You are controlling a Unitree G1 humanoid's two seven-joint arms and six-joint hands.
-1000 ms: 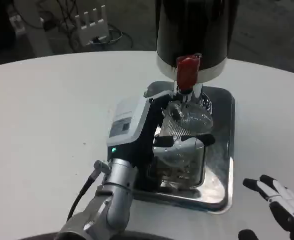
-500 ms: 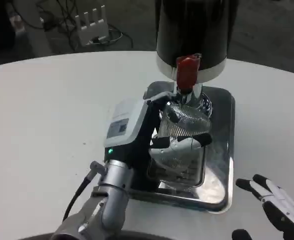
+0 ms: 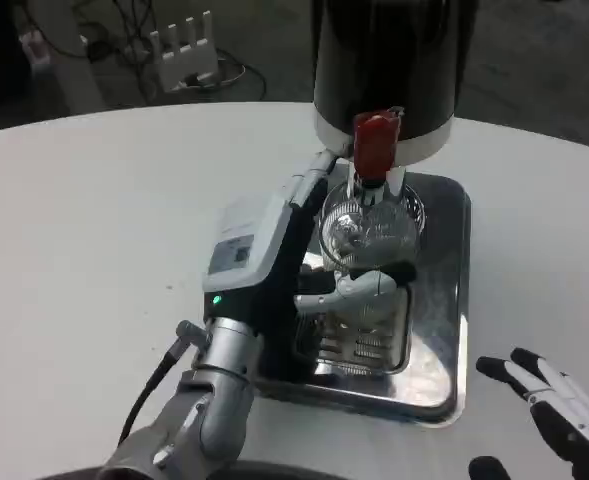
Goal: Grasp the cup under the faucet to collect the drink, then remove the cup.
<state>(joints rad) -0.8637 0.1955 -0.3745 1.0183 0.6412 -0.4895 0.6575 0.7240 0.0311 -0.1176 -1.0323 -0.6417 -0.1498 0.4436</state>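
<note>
A clear ribbed plastic cup stands upright on the steel drip tray, its mouth just below the red faucet lever of the black drink dispenser. My left hand is opening around the cup, with its white back to the cup's left and fingers straightened along the cup's back left and only the thumb across the cup's front. My right hand hovers open over the table at the lower right, fingers spread, well clear of the tray.
The tray's slotted grate lies in front of the cup. A white power strip and cables sit on the floor beyond the round white table.
My left hand has brought the cup from a tilted pose further back and upright beneath the faucet. The right hand has shifted slightly near the lower right corner.
</note>
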